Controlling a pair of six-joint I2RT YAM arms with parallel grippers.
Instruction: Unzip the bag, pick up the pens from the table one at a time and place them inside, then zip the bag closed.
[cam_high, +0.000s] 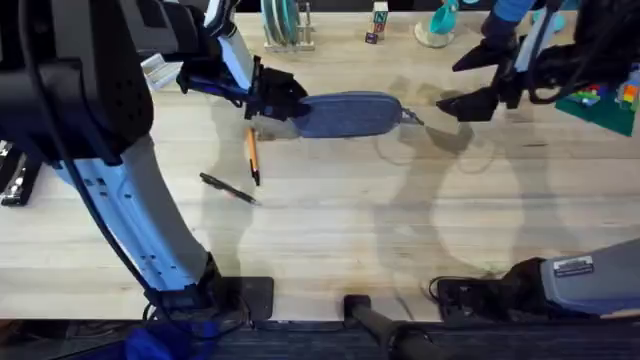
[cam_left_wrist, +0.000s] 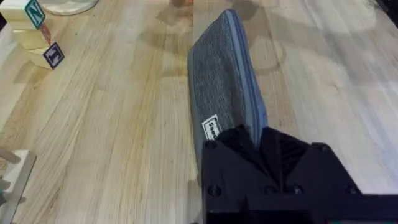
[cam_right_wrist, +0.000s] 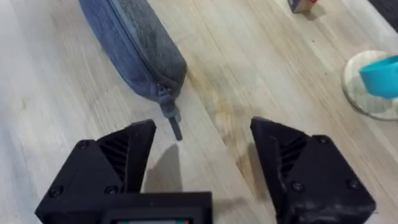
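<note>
The blue-grey bag (cam_high: 348, 114) lies lengthwise on the table (cam_high: 330, 230), its zipper closed. My left gripper (cam_high: 284, 101) is shut on the bag's left end; in the left wrist view the bag (cam_left_wrist: 224, 93) runs into the black fingers (cam_left_wrist: 231, 152). The small dark pull tab (cam_right_wrist: 173, 122) sticks out at the bag's right end (cam_right_wrist: 134, 43). My right gripper (cam_right_wrist: 202, 140) stands open just short of the tab, also seen from above as the right gripper (cam_high: 468, 104). An orange pen (cam_high: 252, 155) and a thin black pen (cam_high: 228, 188) lie in front of the bag's left end.
A rack (cam_high: 285, 25), a lettered block (cam_high: 378, 20) and a teal cup on a coaster (cam_high: 440, 22) stand along the far edge. Coloured bricks on a green plate (cam_high: 600, 100) sit at the far right. A dark object (cam_high: 15, 175) lies at the left edge.
</note>
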